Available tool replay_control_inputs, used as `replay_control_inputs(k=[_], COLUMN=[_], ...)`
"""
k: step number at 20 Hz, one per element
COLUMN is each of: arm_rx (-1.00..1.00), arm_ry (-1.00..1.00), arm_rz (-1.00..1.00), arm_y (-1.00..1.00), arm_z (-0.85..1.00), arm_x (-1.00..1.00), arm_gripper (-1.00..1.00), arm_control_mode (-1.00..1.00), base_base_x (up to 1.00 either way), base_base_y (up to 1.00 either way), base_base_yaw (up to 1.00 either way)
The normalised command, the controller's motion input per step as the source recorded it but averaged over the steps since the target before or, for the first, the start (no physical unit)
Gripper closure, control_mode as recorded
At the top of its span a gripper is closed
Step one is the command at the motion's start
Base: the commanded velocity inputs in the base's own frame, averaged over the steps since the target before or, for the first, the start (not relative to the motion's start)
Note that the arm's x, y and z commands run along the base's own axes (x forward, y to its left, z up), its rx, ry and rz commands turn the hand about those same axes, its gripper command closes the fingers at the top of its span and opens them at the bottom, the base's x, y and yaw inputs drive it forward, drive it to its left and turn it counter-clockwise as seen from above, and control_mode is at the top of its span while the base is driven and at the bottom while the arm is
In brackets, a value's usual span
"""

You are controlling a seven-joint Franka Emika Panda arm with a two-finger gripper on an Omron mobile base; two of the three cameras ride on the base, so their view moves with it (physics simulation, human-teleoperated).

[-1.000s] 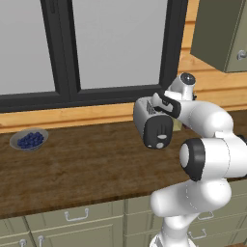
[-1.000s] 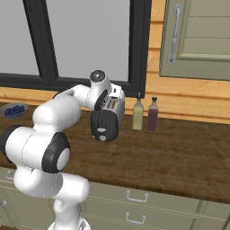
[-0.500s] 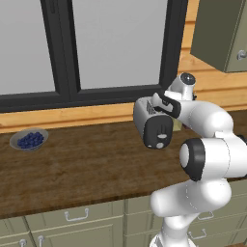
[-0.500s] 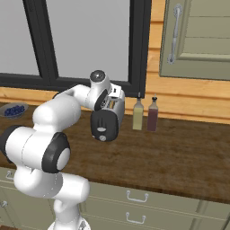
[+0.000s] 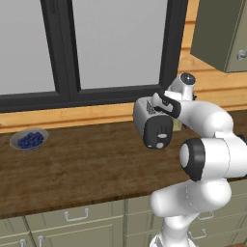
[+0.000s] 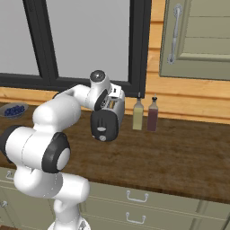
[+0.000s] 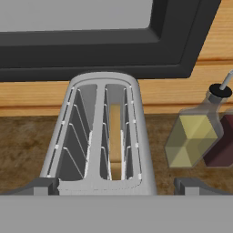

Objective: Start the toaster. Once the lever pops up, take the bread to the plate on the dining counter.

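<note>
Toaster [image 7: 102, 136]: boxy silver-white shell, rounded corners, dark grey end panel facing the base cameras with small light controls on it. It stands on the table [image 5: 72, 169], close under the window sill. Seen from the hand view, two long slots run along the top, each lined with thin wire guides.

Bread [image 7: 115, 136]: flat tan slab, standing on edge down inside the right-hand slot as the hand view shows it, its top edge below the slot rim. Other slot bare.

Claw [image 7: 116, 186]: spread wide, holding nothing. Its two dark grey tips [image 7: 38, 186] sit at either side of the toaster's near end, just outside the shell; contact cannot be told. In the base views the hand hangs directly over the toaster's top.

Table: dark brown wood-grain top, matte, over pale green drawer fronts with slim metal handles.

Two bottles just beside the toaster on its right: one squarish and clear with yellow liquid [image 6: 138, 117], one with dark red liquid [image 6: 152, 117], both upright, dark caps, close together.

Bowl [image 5: 29, 140]: shallow, grey, round, heaped with blueberries, well apart to the left near the wall.

Behind: black-framed window, wooden plank wall, green cabinet [image 6: 197, 38] with a long metal handle.
</note>
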Motion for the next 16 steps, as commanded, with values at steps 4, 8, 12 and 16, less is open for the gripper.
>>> replay_control_inputs(k=[4,8,12,16], arm_rx=[0.00,0.00,0.00,0.00], arm_ry=[0.00,0.00,0.00,0.00], arm_rz=[0.00,0.00,0.00,0.00], arm_y=[0.00,0.00,0.00,0.00], arm_z=[0.00,0.00,0.00,0.00], arm_x=[0.00,0.00,0.00,0.00], arm_gripper=[-1.00,-1.00,-1.00,-1.00], arm_control_mode=[-1.00,-1.00,-1.00,-1.00], base_base_x=[0.00,0.00,0.00,0.00], base_base_y=[0.00,0.00,0.00,0.00], base_base_yaw=[0.00,0.00,0.00,0.00])
